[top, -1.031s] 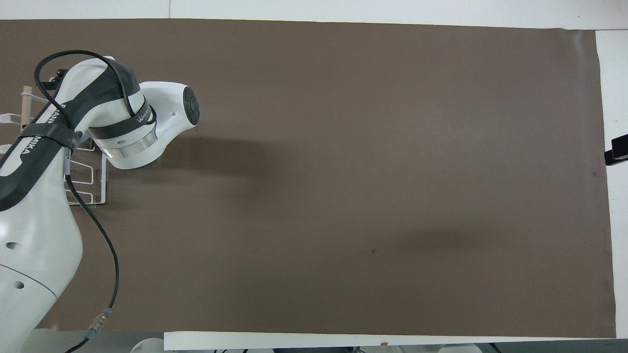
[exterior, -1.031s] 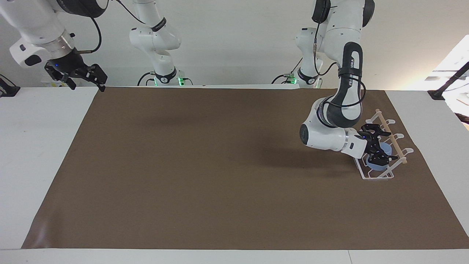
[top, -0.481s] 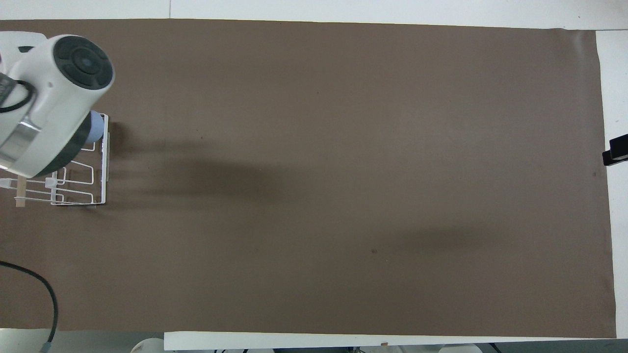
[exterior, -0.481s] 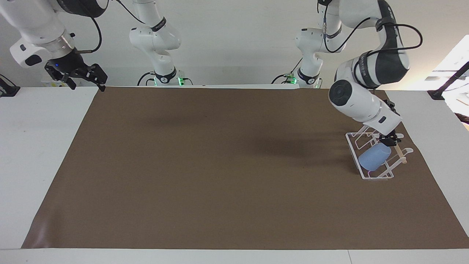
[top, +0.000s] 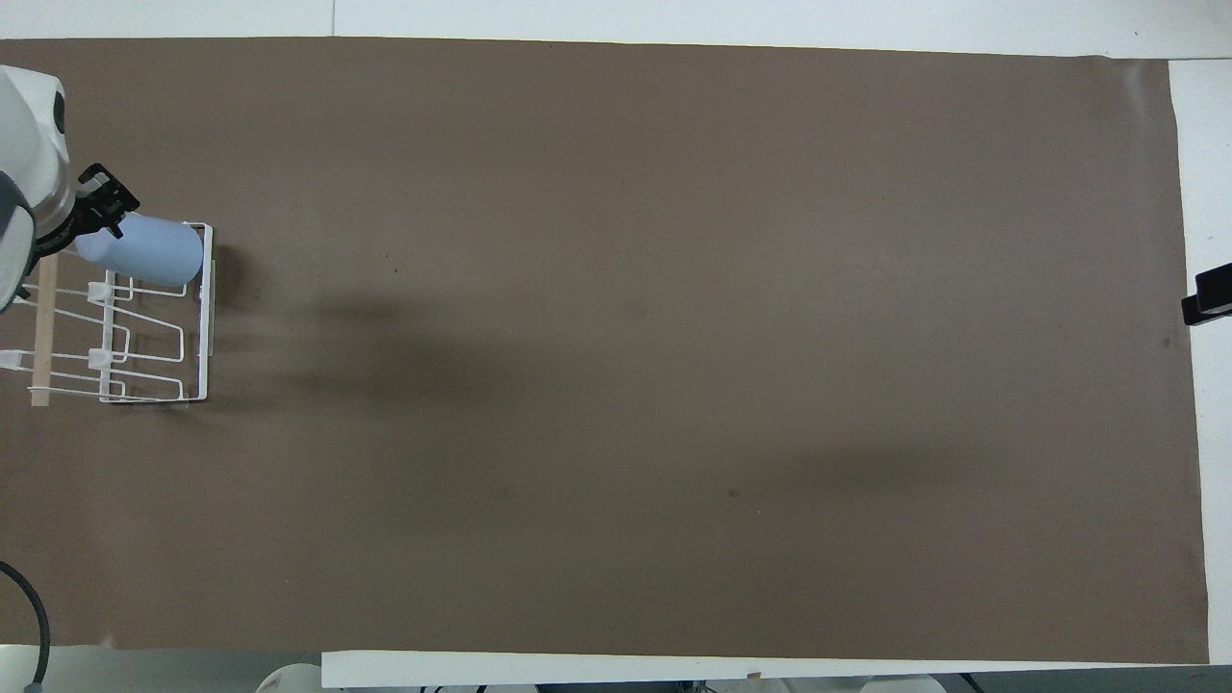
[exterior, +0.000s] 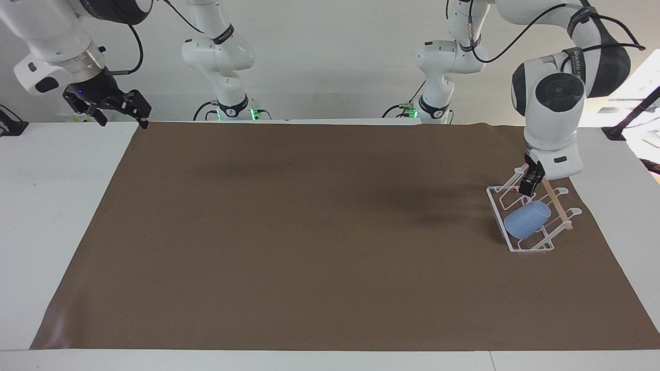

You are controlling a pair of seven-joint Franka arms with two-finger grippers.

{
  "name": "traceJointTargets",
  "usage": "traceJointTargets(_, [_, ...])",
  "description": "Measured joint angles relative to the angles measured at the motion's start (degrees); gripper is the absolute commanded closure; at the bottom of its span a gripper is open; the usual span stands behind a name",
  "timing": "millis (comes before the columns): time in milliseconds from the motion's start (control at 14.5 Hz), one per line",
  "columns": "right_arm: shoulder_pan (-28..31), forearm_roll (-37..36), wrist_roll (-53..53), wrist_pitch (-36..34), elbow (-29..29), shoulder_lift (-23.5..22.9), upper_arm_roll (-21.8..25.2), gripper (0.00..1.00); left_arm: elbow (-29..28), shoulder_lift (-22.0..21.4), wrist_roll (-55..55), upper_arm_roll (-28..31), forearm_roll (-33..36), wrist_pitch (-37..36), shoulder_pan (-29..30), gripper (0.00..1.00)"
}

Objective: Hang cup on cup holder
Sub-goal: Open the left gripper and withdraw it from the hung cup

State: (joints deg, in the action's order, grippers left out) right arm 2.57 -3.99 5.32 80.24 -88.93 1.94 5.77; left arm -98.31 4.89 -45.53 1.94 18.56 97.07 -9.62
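Cup (exterior: 527, 220) sat slanted on a prong of the holder (exterior: 521, 245), at the left arm's end of the mat (exterior: 309, 237) — a second before, your left gripper (exterior: 529, 186) was down around it. That gripper had since let go and risen over the holder's nearer end; its jaws stood wide open. Your right gripper (exterior: 119, 107) waited with jaws wide over the table's right-arm end. I'd judge the hanging done — only retreat remained.

The left gripper (exterior: 531, 185) hangs slanting down from its bent wrist, while the right gripper (exterior: 124, 111) waits raised.
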Motion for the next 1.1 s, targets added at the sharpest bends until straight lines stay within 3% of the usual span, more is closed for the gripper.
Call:
traceJointTargets(481, [0.0, 0.0, 0.0, 0.0, 0.0, 0.0, 0.0, 0.01, 4.5, -2.4, 29.7, 0.2, -14.7, -11.2, 1.9, 0.00])
traceJointTargets(825, [0.0, 0.0, 0.0, 0.0, 0.0, 0.0, 0.0, 0.01, 6.8, -2.4, 38.2, 0.2, -20.0, -11.5, 2.0, 0.00])
traceJointTargets(1100, [0.0, 0.0, 0.0, 0.0, 0.0, 0.0, 0.0, 0.01, 8.6, -2.5, 49.3, 0.7, -20.1, -11.9, 5.0, 0.00])
